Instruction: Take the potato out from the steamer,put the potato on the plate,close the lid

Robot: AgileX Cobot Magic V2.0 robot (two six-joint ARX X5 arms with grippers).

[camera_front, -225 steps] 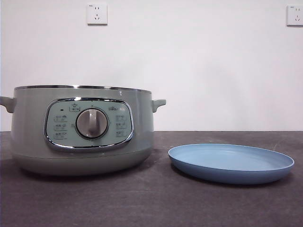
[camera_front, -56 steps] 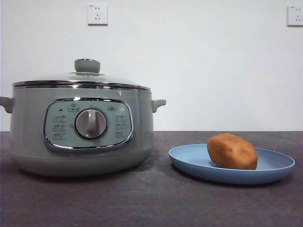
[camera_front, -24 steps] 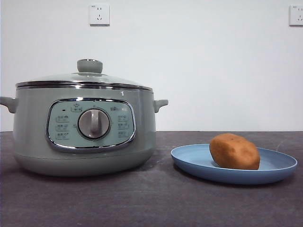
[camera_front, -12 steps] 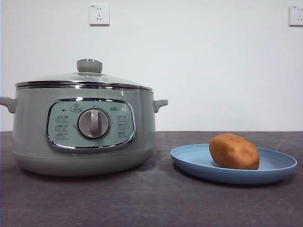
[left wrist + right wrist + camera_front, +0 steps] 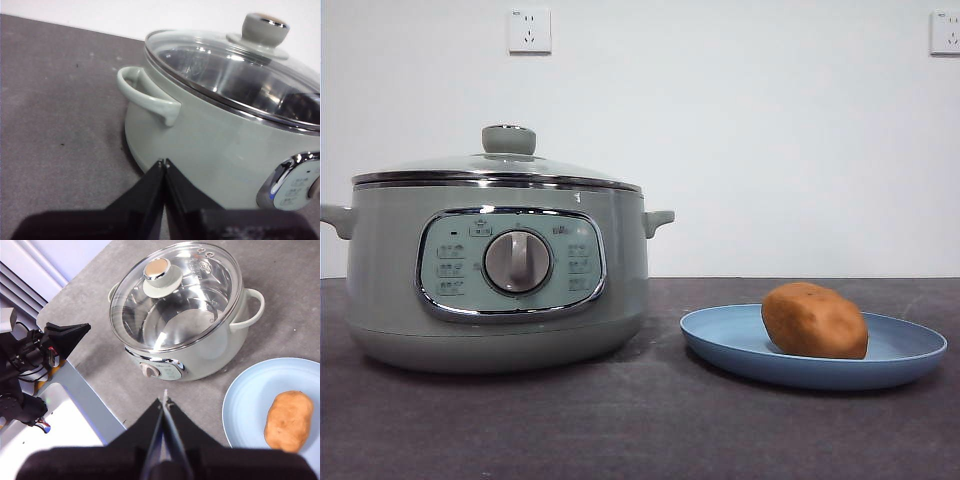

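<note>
We're looking at a staged test room here, a lab rather than a lived-in kitchen. A bare white wall (image 5: 770,150) carries two plain power sockets (image 5: 529,30) high up, and a dark grey table (image 5: 620,420) holds only a steamer (image 5: 495,270) and a plate (image 5: 720,340) with a potato on it. From the right wrist view, exposed wiring and black hardware on a pale metal frame (image 5: 30,365) sit at the table's edge, beside pale slatted blinds (image 5: 25,282).

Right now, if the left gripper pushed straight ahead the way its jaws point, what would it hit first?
Probably the steamer: the left gripper, jaws shut, points at its pale green side wall just below the side handle. Nothing shows between them, though depth is hard to judge.
</note>
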